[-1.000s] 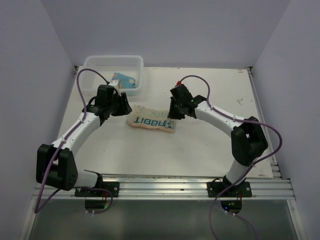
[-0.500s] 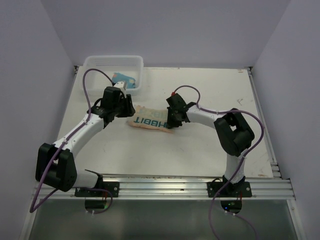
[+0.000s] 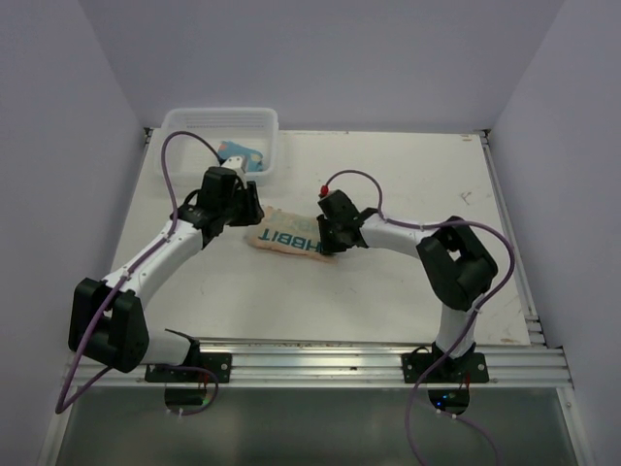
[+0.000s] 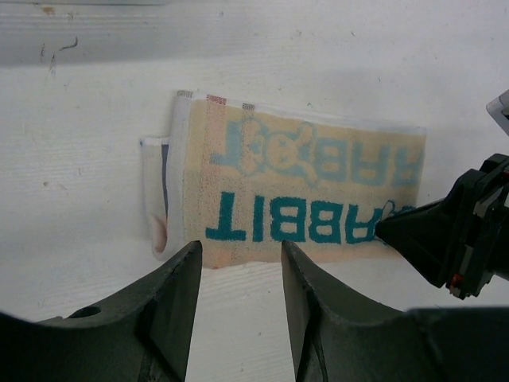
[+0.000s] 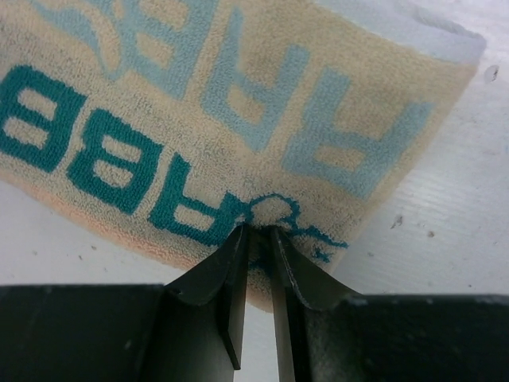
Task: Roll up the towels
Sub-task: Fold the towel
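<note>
Right gripper (image 5: 256,232): jaws nearly closed, pressing on an edge of the cream towel (image 5: 199,119), which lies folded on the table (image 3: 388,291) between both arms. Left gripper (image 4: 238,251): jaws apart, empty, above the towel's other end. Since a second ago, the right gripper has lowered onto the towel and the left gripper has shifted slightly right. In the top view, the right gripper hides the towel's right end. The blue towel (image 3: 241,155) in the basket (image 3: 218,118) shows only in part.

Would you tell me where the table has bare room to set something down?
Bare: the table's far right, beyond the right gripper, and the near strip between cream towel and rail. Crowded: far left, around basket, left gripper and towel.
</note>
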